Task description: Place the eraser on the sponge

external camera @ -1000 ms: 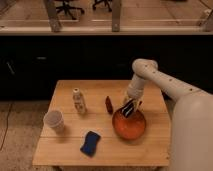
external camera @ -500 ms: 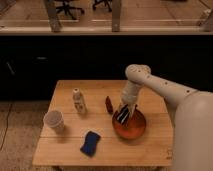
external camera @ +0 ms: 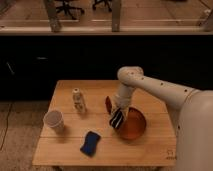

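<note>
Jaws pinch the eraser (external camera: 116, 120); gripper (external camera: 115, 115) hangs from the bent arm (external camera: 150, 85) at 9 o'clock of the orange bowl (external camera: 136, 128). Eraser black, pale-striped, tilted.

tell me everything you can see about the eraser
The eraser is a small black rectangular block with pale stripes along its side. It sits tilted at the tip of the gripper, which holds it at the left rim of the orange bowl. It seems to touch only the gripper. The blue sponge lies apart from it, to the lower left on the table.
</note>
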Robot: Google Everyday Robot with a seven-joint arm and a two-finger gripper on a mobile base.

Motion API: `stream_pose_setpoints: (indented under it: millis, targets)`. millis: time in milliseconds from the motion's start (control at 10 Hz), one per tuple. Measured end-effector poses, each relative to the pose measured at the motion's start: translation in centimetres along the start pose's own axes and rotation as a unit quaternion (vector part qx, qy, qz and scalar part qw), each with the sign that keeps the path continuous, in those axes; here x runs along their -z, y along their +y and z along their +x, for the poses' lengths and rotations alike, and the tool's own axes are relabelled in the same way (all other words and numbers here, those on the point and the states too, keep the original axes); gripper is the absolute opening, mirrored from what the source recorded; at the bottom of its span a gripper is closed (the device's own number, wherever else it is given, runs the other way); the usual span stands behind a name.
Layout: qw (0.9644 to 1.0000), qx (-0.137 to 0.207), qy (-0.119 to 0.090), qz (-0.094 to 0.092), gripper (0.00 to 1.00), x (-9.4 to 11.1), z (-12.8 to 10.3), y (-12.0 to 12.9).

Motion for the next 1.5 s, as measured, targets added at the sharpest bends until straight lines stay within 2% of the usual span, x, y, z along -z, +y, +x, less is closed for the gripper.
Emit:
stream_pose_setpoints:
  millis: [200,1500]
  targets:
    - [0.9999,0.015,0.002,-0.002,0.00,0.1,-1.5,-0.8]
    - [0.9964,0.071,-0.024,-0.041,0.00,-5.4,-7.7,-2.8]
